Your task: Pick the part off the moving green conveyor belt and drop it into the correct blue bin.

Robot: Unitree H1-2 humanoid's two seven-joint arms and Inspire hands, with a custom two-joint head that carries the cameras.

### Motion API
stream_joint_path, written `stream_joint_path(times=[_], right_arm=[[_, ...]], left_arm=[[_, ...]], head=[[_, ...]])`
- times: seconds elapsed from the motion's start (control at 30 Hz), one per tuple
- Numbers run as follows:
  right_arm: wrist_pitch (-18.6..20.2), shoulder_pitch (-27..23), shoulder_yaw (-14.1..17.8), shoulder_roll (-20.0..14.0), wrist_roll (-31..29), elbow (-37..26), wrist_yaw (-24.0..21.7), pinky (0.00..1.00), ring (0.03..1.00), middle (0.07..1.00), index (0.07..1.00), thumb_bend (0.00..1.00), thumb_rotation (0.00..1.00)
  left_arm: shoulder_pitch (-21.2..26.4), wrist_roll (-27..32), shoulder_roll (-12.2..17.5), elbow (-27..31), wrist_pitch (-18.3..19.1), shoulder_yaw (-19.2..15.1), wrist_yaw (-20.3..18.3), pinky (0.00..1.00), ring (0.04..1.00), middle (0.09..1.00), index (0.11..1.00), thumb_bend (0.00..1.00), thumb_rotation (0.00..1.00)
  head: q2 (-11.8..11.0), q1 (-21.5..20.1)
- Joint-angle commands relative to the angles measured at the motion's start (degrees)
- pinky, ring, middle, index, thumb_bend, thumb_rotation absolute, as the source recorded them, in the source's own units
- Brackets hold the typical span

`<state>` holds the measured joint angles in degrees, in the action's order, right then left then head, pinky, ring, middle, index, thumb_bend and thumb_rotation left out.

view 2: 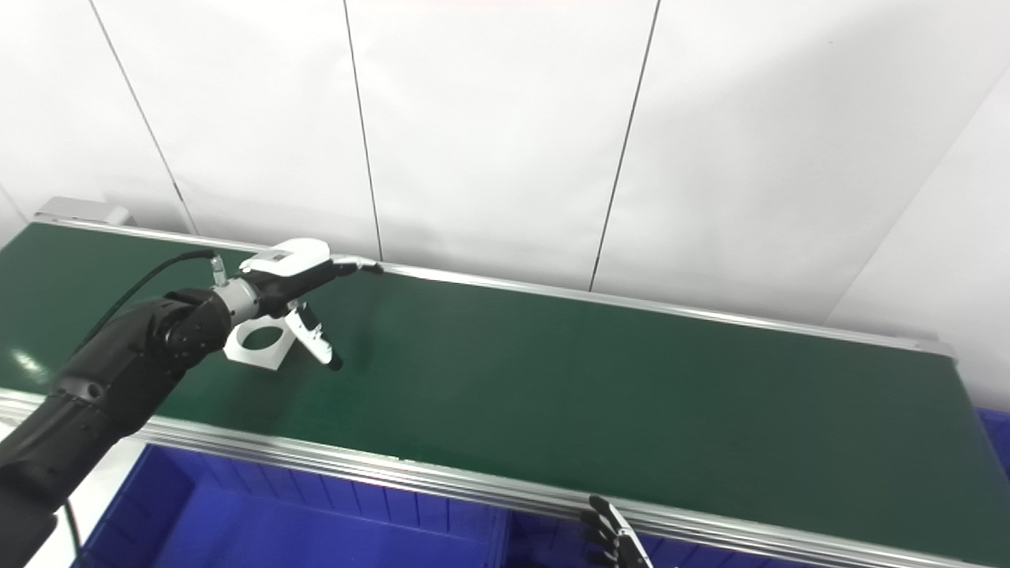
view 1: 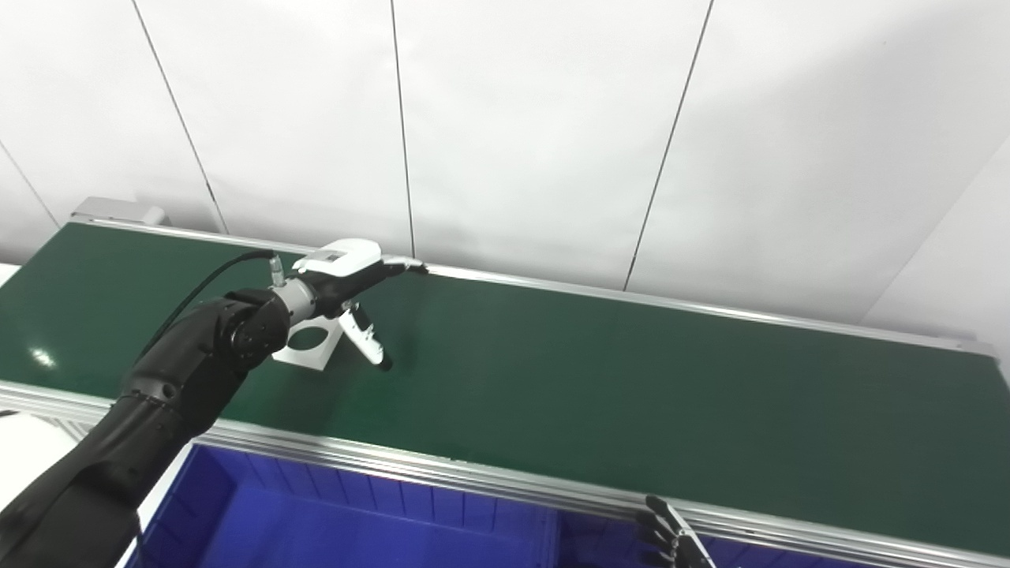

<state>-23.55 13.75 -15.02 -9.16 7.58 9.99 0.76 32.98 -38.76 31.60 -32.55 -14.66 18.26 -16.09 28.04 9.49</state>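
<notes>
A white flat part with a round hole (view 1: 309, 342) lies on the green conveyor belt (view 1: 600, 379), partly hidden under my left hand; it also shows in the right eye view (view 2: 256, 342). My left hand (view 1: 347, 276) hovers just above the part, fingers stretched out and together, thumb pointing down to the belt beside the part, holding nothing. My right hand (view 1: 675, 536) shows only its fingertips at the bottom edge, below the belt's near rail; I cannot see how it is set.
A blue bin (view 1: 331, 513) sits below the belt's near aluminium rail (view 1: 489, 473), with a divider and another blue compartment to the right (view 2: 544, 544). A blue bin corner (view 2: 996, 442) shows at far right. White wall panels stand behind the belt.
</notes>
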Motion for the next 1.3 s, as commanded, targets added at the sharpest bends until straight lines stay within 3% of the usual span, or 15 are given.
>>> stream_joint_path(times=[0.0, 0.4, 0.57, 0.97, 1.03, 1.13, 1.27], right_arm=[[-3.4, -0.3, 0.0, -0.2, -0.7, -1.5, 0.1, 0.75, 0.825, 0.854, 0.914, 0.85, 0.26], [-3.4, -0.1, 0.1, -0.9, -0.5, -1.8, 0.2, 0.75, 0.826, 0.853, 0.925, 0.84, 0.29], [-3.3, 0.0, 0.3, -1.1, -1.4, -2.1, -0.3, 0.76, 0.830, 0.854, 0.928, 0.83, 0.28], [-3.4, 0.4, 0.4, -1.3, -1.9, -2.6, -0.4, 0.75, 0.828, 0.853, 0.930, 0.83, 0.27], [-3.4, 0.6, 0.4, -1.3, -2.2, -2.9, -0.5, 0.75, 0.826, 0.851, 0.927, 0.83, 0.26], [-3.3, 1.0, 0.4, -1.3, -2.1, -3.5, -0.2, 0.75, 0.821, 0.848, 0.927, 0.83, 0.26], [-3.3, 1.4, 0.4, -1.3, -2.5, -4.1, -0.4, 0.75, 0.821, 0.847, 0.930, 0.82, 0.26]], left_arm=[[3.2, -0.3, 2.6, 0.3, -0.1, -0.2, 0.5, 0.95, 0.955, 0.949, 0.917, 0.95, 0.20], [2.9, -0.9, 4.4, -1.8, 1.2, 1.4, -0.9, 0.92, 0.954, 0.956, 0.930, 1.00, 0.22], [2.1, -0.6, 4.5, -1.1, 5.3, 1.0, -2.5, 0.92, 0.961, 0.971, 0.941, 0.97, 0.20], [2.0, 0.4, 3.2, -6.0, 6.4, 0.9, 0.0, 0.88, 0.946, 0.954, 0.929, 0.95, 0.13], [1.9, 1.4, 2.2, -7.8, 6.1, 0.5, 0.9, 0.75, 0.860, 0.945, 0.918, 0.91, 0.04], [1.9, 1.4, 0.9, -10.2, 6.0, 1.1, 2.7, 0.65, 0.787, 0.931, 0.907, 0.80, 0.00], [1.8, 2.1, -0.7, -13.2, 3.4, 1.8, 6.1, 0.72, 0.823, 0.905, 0.874, 0.74, 0.00]], head=[[0.0, 0.2], [0.3, 1.4], [0.3, 1.7], [0.8, 1.6], [1.0, 1.6], [1.4, 1.2], [1.9, 0.9]])
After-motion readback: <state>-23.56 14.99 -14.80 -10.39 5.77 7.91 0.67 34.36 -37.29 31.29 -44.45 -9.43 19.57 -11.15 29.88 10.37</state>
